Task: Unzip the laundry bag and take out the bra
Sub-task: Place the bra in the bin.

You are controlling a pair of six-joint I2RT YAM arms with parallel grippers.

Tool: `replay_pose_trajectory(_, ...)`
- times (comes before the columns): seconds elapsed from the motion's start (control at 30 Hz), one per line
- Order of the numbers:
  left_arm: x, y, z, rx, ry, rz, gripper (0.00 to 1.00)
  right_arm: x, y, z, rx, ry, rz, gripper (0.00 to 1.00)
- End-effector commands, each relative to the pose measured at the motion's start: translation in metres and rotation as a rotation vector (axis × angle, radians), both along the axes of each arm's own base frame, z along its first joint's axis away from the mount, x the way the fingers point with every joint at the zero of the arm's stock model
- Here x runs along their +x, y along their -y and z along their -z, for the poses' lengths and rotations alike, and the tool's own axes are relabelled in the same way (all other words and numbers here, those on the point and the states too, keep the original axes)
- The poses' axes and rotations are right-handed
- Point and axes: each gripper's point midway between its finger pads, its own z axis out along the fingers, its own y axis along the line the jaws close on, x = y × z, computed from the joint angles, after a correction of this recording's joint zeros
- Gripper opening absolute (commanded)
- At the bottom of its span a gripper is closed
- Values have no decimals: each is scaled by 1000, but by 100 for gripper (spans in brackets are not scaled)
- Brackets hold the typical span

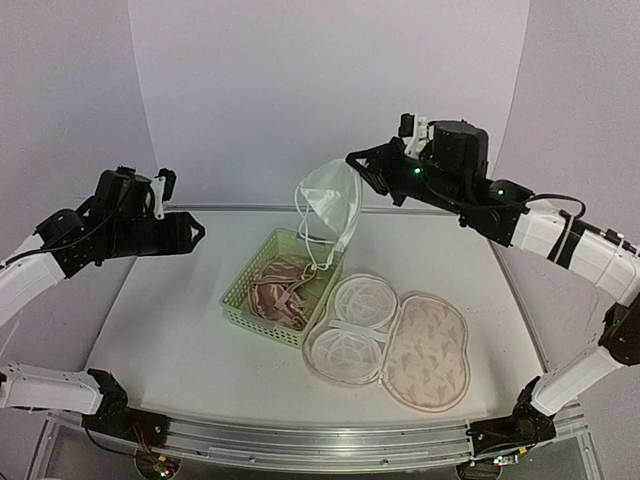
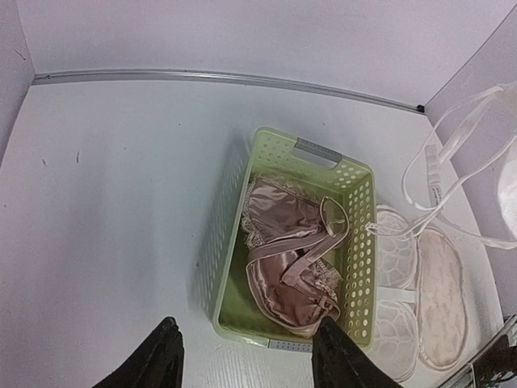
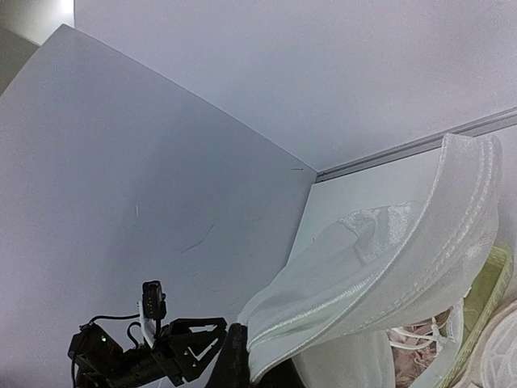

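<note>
My right gripper [image 1: 355,165] pinches the white bra [image 1: 330,200] high up; the bag [image 1: 430,355] lies unzipped on the table [image 1: 170,340] below it. My left gripper [image 1: 196,232] hovers spread.

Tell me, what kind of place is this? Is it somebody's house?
Probably a robot lab, not a house. The left arm and right arm are bolted at the edge of a white table, and plain walls box it in.
</note>
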Motion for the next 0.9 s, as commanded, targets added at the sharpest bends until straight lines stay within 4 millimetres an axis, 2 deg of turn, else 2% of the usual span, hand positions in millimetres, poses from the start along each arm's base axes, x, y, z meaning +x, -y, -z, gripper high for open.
replay_pose_trajectory(0.0,-4,-5,-17,-21,59,-5,55,5,-19,-19,38,63,-12,0)
replay_pose_trajectory(0.2,-8,-9,-20,-23,66,-7,55,23,-46,26,-6,-13,-25,0)
replay_pose_trajectory(0.57,-14,-14,-19,-25,65,-12,55,48,-94,129,-58,-204,-75,0)
replay_pose_trajectory(0.8,-14,-15,-19,-22,65,-14,55,59,-122,173,-68,-285,-100,0)
replay_pose_trajectory(0.87,-14,-15,-19,-21,65,-14,55,61,-129,178,-62,-293,-107,0)
